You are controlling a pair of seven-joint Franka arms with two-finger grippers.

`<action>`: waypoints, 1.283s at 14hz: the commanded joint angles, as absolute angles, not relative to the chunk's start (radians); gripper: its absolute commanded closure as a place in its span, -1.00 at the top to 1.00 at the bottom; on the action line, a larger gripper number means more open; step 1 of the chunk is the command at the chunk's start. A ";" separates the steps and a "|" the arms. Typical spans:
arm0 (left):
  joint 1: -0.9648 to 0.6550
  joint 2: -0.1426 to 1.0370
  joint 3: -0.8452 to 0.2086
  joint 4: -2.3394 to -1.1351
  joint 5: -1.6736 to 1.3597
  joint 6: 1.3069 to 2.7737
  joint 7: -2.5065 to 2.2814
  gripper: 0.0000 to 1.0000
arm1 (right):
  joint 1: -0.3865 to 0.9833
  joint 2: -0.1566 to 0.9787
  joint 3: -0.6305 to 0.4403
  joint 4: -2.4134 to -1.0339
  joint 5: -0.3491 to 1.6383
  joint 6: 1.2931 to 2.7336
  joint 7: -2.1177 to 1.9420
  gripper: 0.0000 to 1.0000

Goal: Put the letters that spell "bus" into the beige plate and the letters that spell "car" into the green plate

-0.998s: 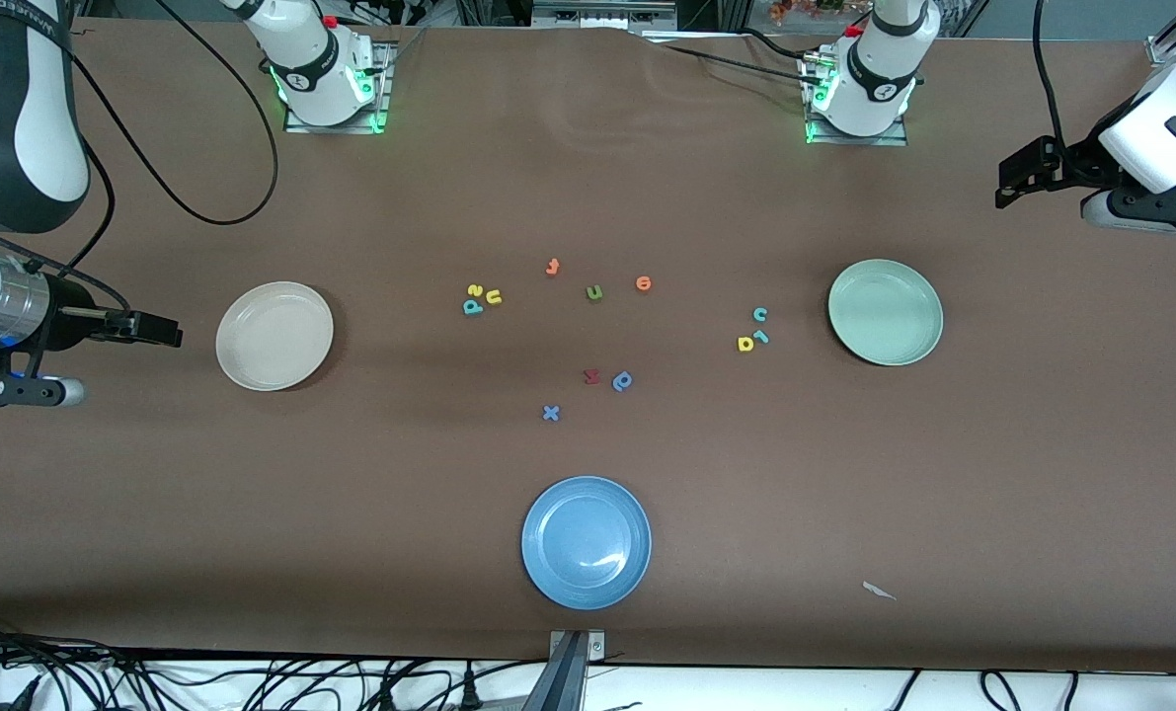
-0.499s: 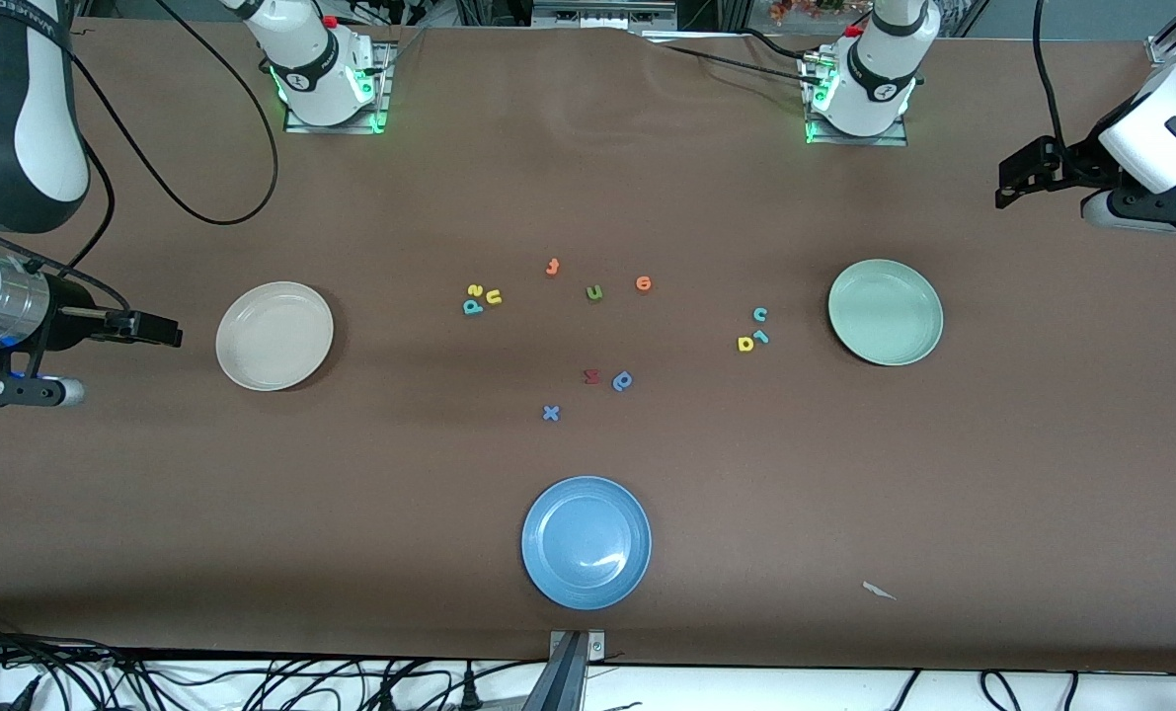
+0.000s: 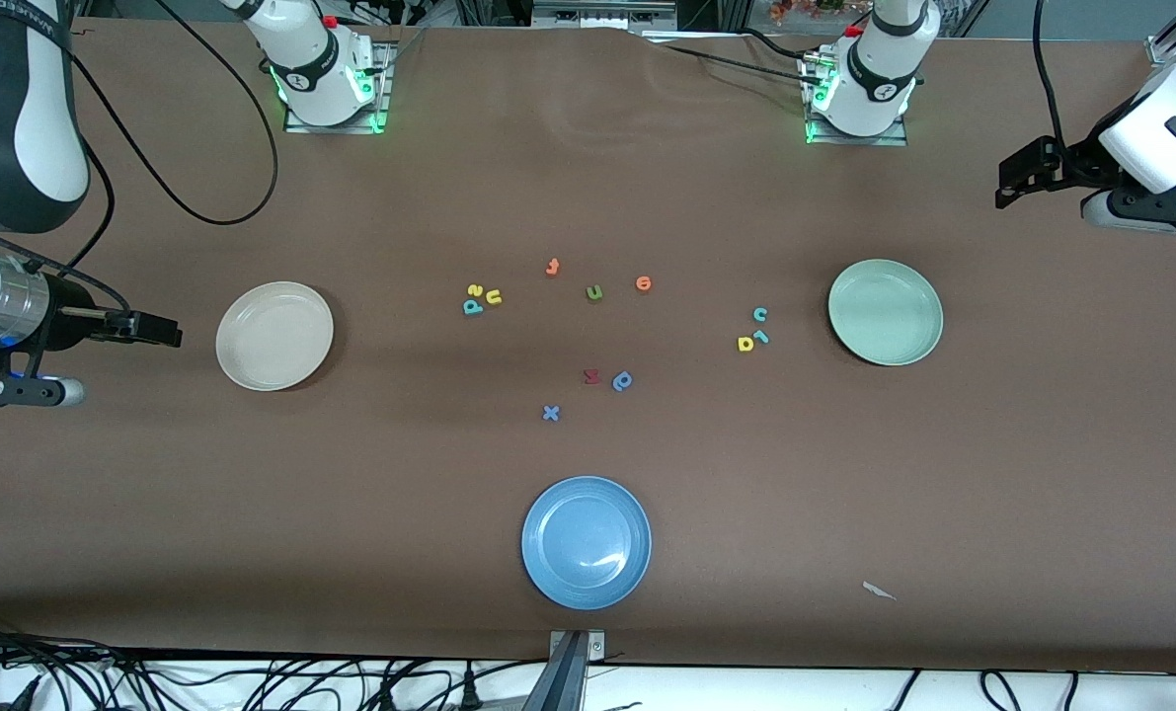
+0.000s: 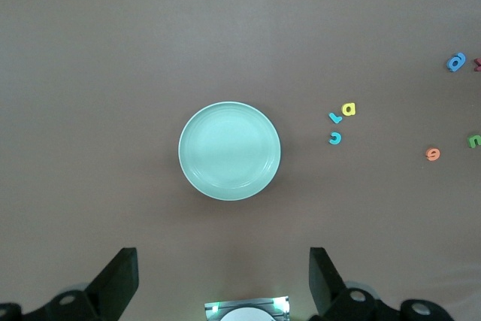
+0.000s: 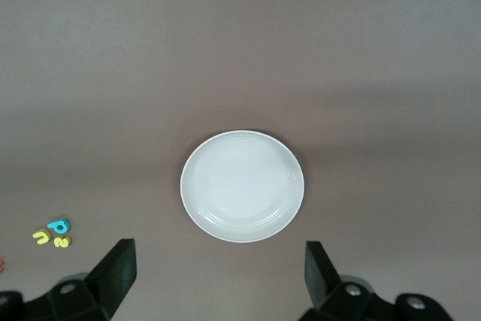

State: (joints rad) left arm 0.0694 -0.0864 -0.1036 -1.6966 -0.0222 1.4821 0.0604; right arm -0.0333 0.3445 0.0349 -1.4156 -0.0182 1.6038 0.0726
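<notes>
The beige plate [image 3: 274,336] [image 5: 242,186] lies bare toward the right arm's end of the table. Beside it, toward the middle, cluster the teal "b" [image 3: 472,307] [image 5: 58,225], yellow "u" [image 3: 494,296] and yellow "s" [image 3: 473,290]. The green plate [image 3: 885,311] [image 4: 229,151] lies bare toward the left arm's end, with the teal "c" [image 3: 760,314] [image 4: 335,137], teal "r" [image 3: 760,338] and yellow "a" [image 3: 745,344] just beside it. My right gripper [image 5: 220,272] hangs open high over the table by the beige plate. My left gripper [image 4: 224,276] hangs open high by the green plate. Both hold nothing.
In the middle lie an orange "t" [image 3: 552,266], olive "u" [image 3: 594,292], orange "e" [image 3: 644,283], a red letter [image 3: 591,376], a blue "p" [image 3: 622,380] and a blue "x" [image 3: 550,413]. A blue plate [image 3: 586,542] sits near the front edge, a paper scrap [image 3: 879,591] beside it.
</notes>
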 commanded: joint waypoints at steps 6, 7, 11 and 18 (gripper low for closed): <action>0.075 -0.077 -0.109 -1.666 -0.037 1.459 0.069 1.00 | -0.032 0.327 0.049 -1.430 -0.023 1.606 0.128 0.99; 0.074 -0.077 -0.110 -1.666 -0.037 1.459 0.068 1.00 | -0.029 0.328 0.052 -1.430 -0.021 1.603 0.173 0.99; 0.066 -0.046 -0.115 -1.640 -0.034 1.459 0.075 1.00 | 0.050 0.347 0.052 -1.434 0.000 1.603 0.312 0.99; 0.080 0.101 -0.106 -1.660 0.014 1.454 0.083 1.00 | 0.222 0.413 0.052 -1.478 0.049 1.690 0.618 0.98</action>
State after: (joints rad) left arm 0.0668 0.0431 -0.1118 -1.6849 -0.0028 1.4741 0.0605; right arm 0.1891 0.3974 0.0565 -1.4387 0.0271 1.6405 0.5461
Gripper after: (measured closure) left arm 0.000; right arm 0.004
